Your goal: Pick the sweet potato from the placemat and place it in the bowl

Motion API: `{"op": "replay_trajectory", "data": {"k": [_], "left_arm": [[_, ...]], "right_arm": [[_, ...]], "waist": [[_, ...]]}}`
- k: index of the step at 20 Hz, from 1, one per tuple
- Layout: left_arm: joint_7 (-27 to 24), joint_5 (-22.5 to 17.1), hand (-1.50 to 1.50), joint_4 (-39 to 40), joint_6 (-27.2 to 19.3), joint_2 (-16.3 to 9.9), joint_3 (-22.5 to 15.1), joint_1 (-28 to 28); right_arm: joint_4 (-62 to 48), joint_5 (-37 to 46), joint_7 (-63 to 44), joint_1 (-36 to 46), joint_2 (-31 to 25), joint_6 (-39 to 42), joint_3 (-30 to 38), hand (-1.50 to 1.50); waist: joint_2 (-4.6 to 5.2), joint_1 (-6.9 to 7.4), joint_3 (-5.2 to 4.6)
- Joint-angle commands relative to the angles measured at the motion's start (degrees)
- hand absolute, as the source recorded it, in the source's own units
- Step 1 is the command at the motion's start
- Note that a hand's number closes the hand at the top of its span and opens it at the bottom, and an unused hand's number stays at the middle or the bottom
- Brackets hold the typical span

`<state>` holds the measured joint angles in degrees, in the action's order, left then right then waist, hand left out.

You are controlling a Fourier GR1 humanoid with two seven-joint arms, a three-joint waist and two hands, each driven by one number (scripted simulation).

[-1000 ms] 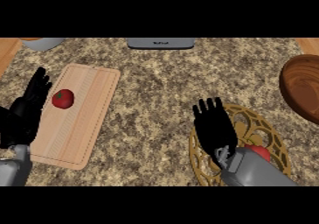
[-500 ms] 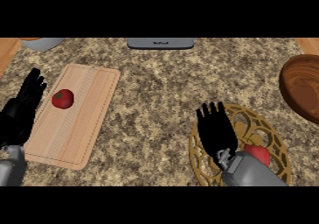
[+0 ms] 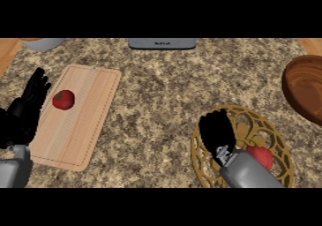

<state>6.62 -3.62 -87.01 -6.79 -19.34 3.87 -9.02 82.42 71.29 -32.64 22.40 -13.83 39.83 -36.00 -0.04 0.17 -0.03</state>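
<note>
My right robot hand [image 3: 219, 132] has slid nearer and lower over the placemat [image 3: 215, 170] since the earlier frame; my left robot hand [image 3: 26, 112] has stayed roughly in place at the cutting board's edge. Right fingers are curled and bunched together, clamped on nothing. Left fingers are straight, relaxed, resting at the left edge beside the cutting board [image 3: 82, 119].

The sweet potato [image 3: 260, 155] lies on the gold openwork placemat, just right of my right wrist, partly hidden by the forearm. The bowl [image 3: 308, 95] is at the far right, dark wood, cut by the view's edge, well apart from the placemat.

Step in hand, as I judge it: the reach. My palm sits left of the target, so I should shift right, come down over the red piece, and close fingers and thumb round its middle before lifting. Then carry right and far to the bowl, clearing its rim.

The bench [image 3: 163, 79] is speckled granite. A tomato [image 3: 63, 99] sits on the board: not my target. A grey appliance [image 3: 162, 43] at the far edge, a grey pot [image 3: 43, 43] at far left.
</note>
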Motion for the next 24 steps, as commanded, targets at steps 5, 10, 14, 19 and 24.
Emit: {"op": "replay_trajectory", "data": {"k": [5, 10, 14, 19, 24], "left_arm": [[0.52, 1.36, 0.0, -0.36, 0.66, 0.97, 0.99, -0.94], [1.68, 0.28, 0.0, -4.1, 2.61, 0.03, 2.66, 2.52], [0.72, 1.4, 0.0, 3.68, 2.22, 0.73, 3.15, -4.56], [0.06, 1.67, 0.0, 0.05, 0.55, 1.5, 3.26, 1.57], [0.12, 2.17, 0.0, -1.83, 0.39, 2.36, 2.24, 2.43]], "right_arm": [[-9.64, 0.47, 11.0, 5.52, 0.16, -3.06, 3.87, 1.5], [-12.9, 3.41, 11.04, 2.71, 3.16, -8.72, 2.43, 1.5], [-15.45, 6.64, 12.03, 5.24, 3.7, -14.42, 3.15, 1.5], [2.61, -9.9, 34.61, -9.76, -9.04, -20.17, 8.39, 1.5], [11.27, -19.51, 51.1, -17.94, -22.36, -24.44, 18.09, 1.5]], "waist": [[0.09, 0.12, 0.04], [0.07, 0.25, 0.04], [0.19, -0.14, 0.03], [-0.24, -2.83, 0.17], [-0.39, -2.9, 0.08]]}}
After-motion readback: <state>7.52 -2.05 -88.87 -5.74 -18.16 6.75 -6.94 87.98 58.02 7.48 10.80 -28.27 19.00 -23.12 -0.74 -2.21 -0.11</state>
